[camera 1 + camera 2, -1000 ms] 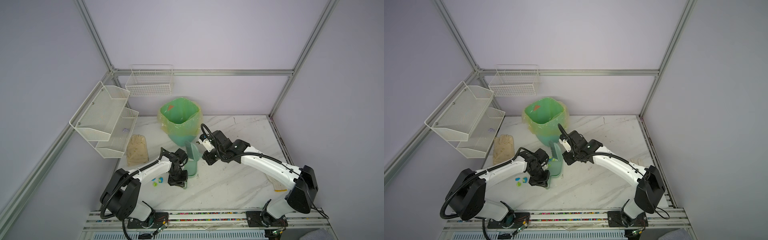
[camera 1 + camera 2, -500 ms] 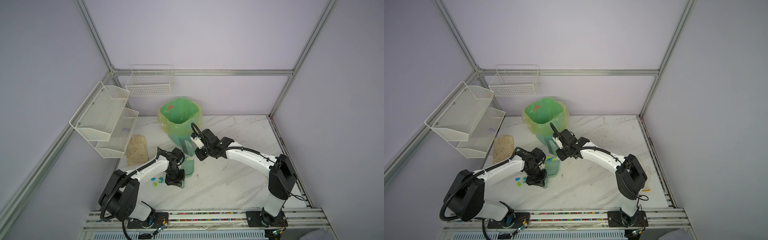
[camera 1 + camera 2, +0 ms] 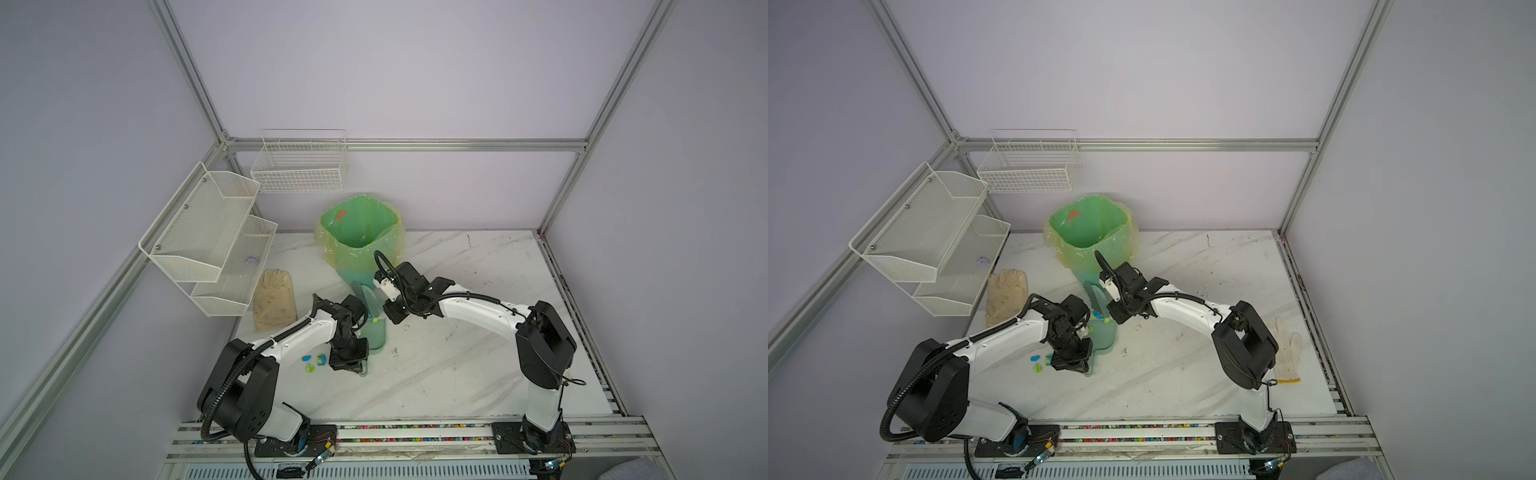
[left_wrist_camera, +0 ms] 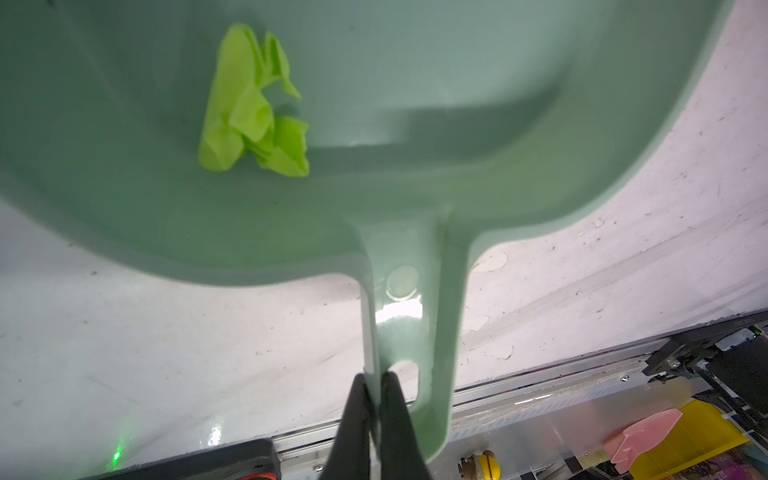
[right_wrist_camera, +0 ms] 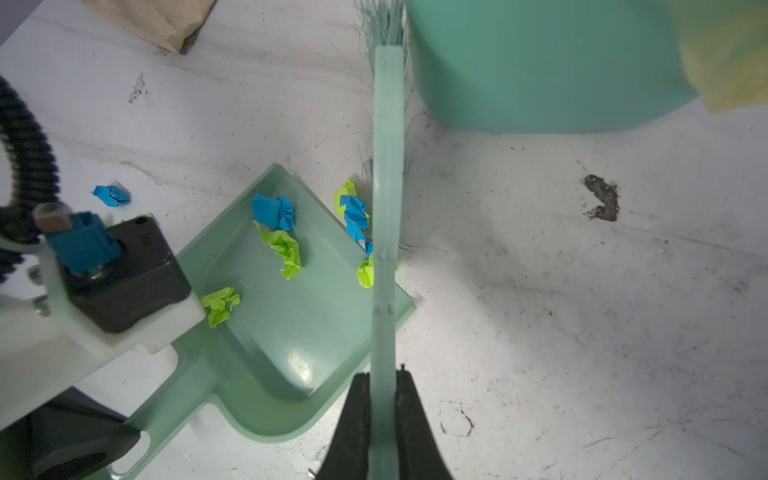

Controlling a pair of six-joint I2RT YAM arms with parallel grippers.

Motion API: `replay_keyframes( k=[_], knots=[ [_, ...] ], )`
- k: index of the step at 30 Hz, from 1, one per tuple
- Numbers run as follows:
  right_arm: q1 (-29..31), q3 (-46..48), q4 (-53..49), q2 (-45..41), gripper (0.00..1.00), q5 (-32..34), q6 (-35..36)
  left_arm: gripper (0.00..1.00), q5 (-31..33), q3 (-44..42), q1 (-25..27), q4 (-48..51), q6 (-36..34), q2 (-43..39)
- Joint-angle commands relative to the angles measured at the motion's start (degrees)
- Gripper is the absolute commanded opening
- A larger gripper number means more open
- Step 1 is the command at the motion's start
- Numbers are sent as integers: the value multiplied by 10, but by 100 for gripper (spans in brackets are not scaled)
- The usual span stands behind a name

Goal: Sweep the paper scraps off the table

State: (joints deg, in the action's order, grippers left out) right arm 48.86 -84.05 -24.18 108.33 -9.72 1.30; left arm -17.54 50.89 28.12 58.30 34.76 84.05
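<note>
Right wrist view: the right gripper (image 5: 383,380) pinches the brush (image 5: 388,166), whose long axis crosses the dustpan (image 5: 291,345) lip. The paper scraps (image 5: 355,216) crowd at this lip, some already inside, at 8 o'clock from that gripper in both top views. The left gripper (image 4: 374,379) pinches the pan's handle.

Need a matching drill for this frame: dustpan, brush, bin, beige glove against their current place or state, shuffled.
Things:
1. dustpan
2. brush
3. bin
4. beige glove

Place or state:
A. handle clamped in the right jaws
B. lying flat on the table, by the wire shelves
C. standing upright, lined with a bag
D. handle clamped in the left jaws

Pairs: 1-D, 2-A, 3-C, 4-B
</note>
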Motion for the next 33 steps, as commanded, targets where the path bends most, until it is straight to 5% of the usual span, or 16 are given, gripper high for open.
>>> replay_keyframes(
  k=[1, 10, 16, 21, 33],
  knots=[
    [1, 20, -14, -32, 0, -36, 30, 0, 3, 2, -5, 7, -8, 14],
    [6, 130, -29, -162, 0, -126, 19, 0, 14, 10, -5, 8, -15, 11],
    [5, 158, -22, -244, 0, -80, -39, 0, 16, 14, -5, 1, -17, 14],
    [5, 131, -29, -260, 0, 0, -102, 0, 30, 23, -4, 11, -15, 10],
    [-6, 138, -25, -251, 0, 47, -157, 0, 64, 33, 10, 22, -6, -17]
  ],
)
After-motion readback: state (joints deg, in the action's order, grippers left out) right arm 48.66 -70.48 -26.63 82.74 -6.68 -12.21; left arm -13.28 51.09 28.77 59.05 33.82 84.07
